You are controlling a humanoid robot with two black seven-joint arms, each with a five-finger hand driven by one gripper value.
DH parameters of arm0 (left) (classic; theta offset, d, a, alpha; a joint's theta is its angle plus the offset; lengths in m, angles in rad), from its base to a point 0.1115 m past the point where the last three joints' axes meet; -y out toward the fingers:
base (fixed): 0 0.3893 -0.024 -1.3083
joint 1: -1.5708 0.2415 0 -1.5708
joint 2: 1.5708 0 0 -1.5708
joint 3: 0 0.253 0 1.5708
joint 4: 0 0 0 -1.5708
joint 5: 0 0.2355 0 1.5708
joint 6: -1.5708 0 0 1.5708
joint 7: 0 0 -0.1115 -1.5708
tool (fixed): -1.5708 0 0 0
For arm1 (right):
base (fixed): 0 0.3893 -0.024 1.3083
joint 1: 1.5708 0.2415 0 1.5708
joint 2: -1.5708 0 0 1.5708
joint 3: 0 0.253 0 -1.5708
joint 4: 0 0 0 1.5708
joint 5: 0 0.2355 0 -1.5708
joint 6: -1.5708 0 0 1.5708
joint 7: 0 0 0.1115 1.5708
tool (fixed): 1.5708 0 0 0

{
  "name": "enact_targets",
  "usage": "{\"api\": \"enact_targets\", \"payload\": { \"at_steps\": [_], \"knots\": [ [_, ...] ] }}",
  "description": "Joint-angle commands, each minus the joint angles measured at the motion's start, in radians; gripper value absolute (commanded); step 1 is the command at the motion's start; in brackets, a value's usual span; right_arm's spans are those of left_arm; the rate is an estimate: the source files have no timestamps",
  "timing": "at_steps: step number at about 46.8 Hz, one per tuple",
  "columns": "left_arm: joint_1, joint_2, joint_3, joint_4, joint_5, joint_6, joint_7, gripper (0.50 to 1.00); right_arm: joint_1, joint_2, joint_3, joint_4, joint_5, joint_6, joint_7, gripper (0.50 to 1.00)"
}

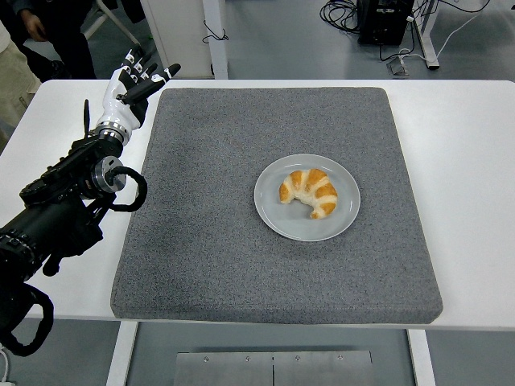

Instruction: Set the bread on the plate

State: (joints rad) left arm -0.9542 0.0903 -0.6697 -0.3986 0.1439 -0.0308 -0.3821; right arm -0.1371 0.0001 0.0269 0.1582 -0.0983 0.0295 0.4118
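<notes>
Grey felt mat (241, 241) covers most of the white table (475, 161). On the mat, right of its middle, sits a pale round plate (272, 211), and the bread (310, 191), a golden crescent-shaped roll with pale stripes, lies on the plate with its open curve facing the near edge. The left hand (129, 87) hovers over the table's far left part, just beside the mat's far left corner, well apart from the plate. Its fingers (157, 79) are spread and stretched out, holding nothing, pointing toward the far right. The black left arm (64, 205) reaches in from the left edge. A person's dark clothing (48, 32) shows at the top left.
</notes>
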Motion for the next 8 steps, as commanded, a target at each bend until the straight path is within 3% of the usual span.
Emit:
{"api": "enact_targets", "payload": {
  "at_steps": [1,8],
  "knots": [
    [0.0,-0.001,-0.001,0.0,0.0,0.0,0.0,0.981,-0.001,0.0,-0.005,-0.006,0.0,-0.003,-0.001,1.0],
    [0.002,0.002,-0.001,0.0,0.0,0.0,0.0,0.981,-0.001,0.0,-0.012,0.006,-0.001,-0.003,0.001,1.0]
  ]
}}
